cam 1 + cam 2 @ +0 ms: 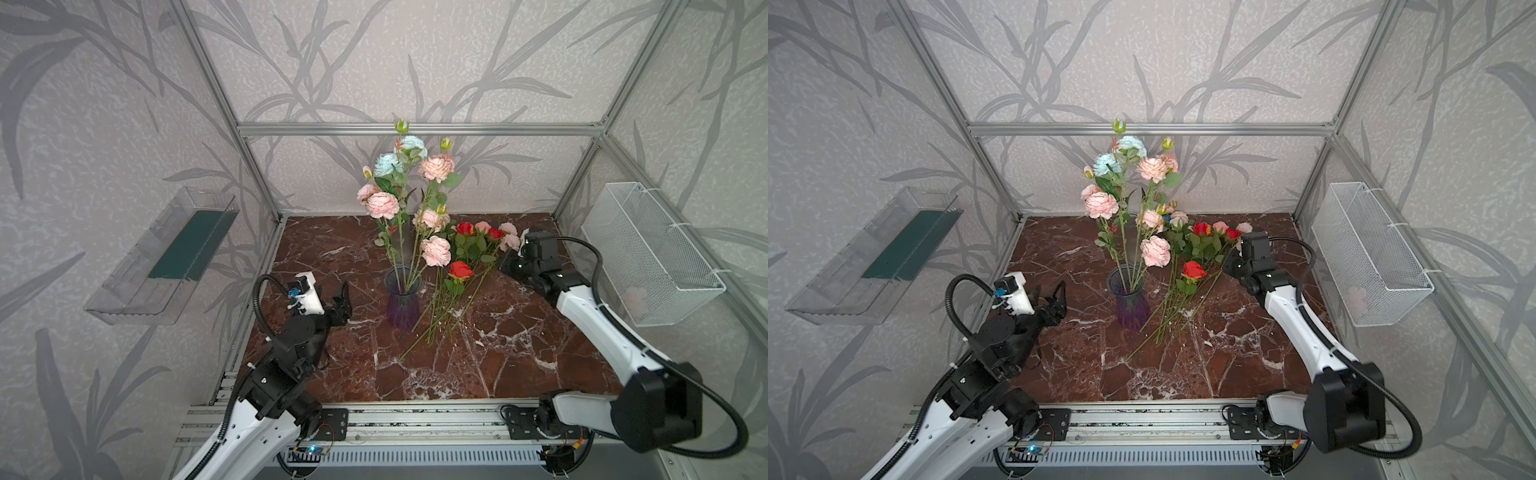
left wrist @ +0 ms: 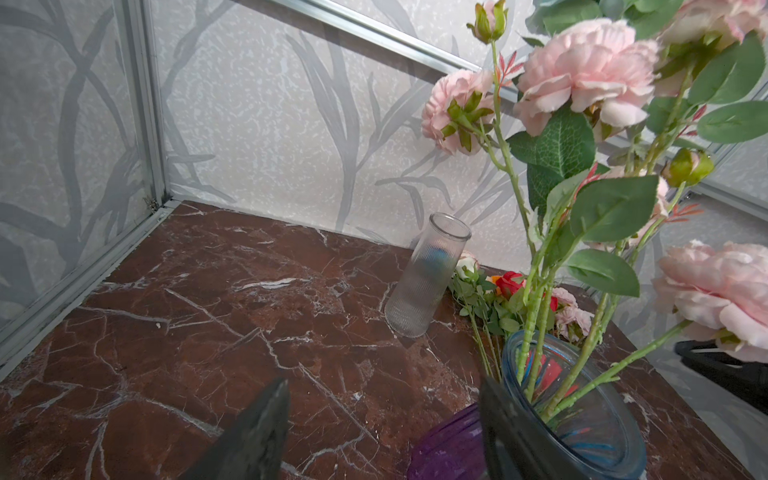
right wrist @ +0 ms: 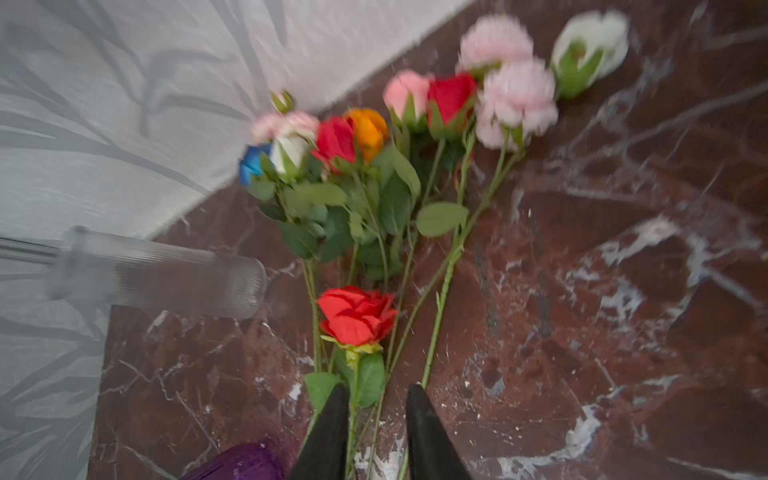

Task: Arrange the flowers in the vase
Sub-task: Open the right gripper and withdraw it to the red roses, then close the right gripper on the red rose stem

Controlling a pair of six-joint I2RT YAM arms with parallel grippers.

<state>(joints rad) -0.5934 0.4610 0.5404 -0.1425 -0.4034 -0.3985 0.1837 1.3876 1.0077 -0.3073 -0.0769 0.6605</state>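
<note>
Left tool [image 1: 1049, 293] gapes wide near the vase [image 1: 402, 299]; right tool [image 3: 378, 390], narrowly parted, is held above the counter, to the right of the red rose [image 3: 357, 316].

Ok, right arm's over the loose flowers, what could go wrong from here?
1. The right gripper is above several crossed stems near the red rose; closing lower down could catch more than one flower.
2. The vase carries tall, leaning peonies, and the stems lie close to its base; dragging them might tip it.
</note>
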